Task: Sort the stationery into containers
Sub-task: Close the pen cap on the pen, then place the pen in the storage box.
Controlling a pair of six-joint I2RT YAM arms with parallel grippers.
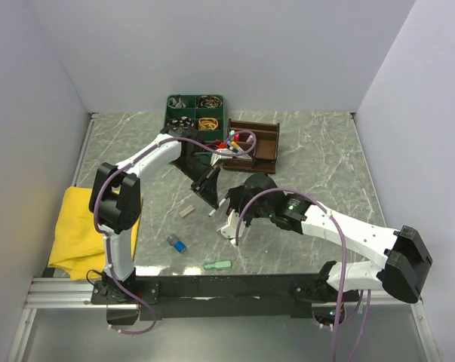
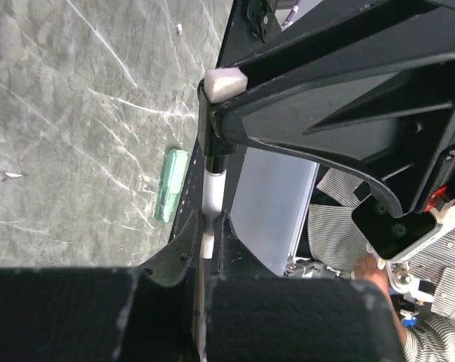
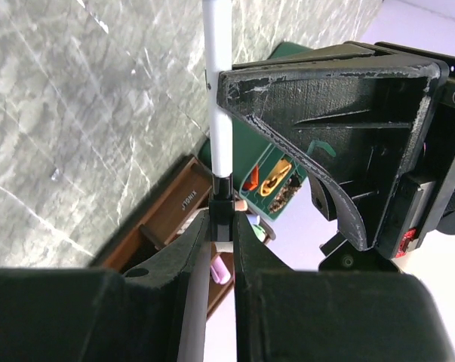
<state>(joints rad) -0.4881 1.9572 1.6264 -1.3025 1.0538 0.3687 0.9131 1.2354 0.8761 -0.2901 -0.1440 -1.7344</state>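
Both grippers are shut on one white pen with a black section (image 2: 213, 188), held above the table's middle. My left gripper (image 2: 208, 226) grips the white barrel partway along, seen in the top view (image 1: 210, 194). My right gripper (image 3: 222, 219) grips the black section; the white barrel (image 3: 218, 113) runs up to the other gripper. In the top view the right gripper (image 1: 231, 205) sits close beside the left. The brown organiser (image 1: 257, 143) holds several pens and a pink highlighter (image 3: 221, 270). A mint highlighter (image 1: 218, 265), a blue cap (image 1: 177, 243) and a grey bit (image 1: 185, 211) lie on the table.
A green compartment tray (image 1: 195, 113) with small items stands to the left of the organiser. A yellow cloth (image 1: 80, 226) lies at the left edge. The mint highlighter also shows in the left wrist view (image 2: 171, 185). White walls enclose the marble table (image 1: 325, 158).
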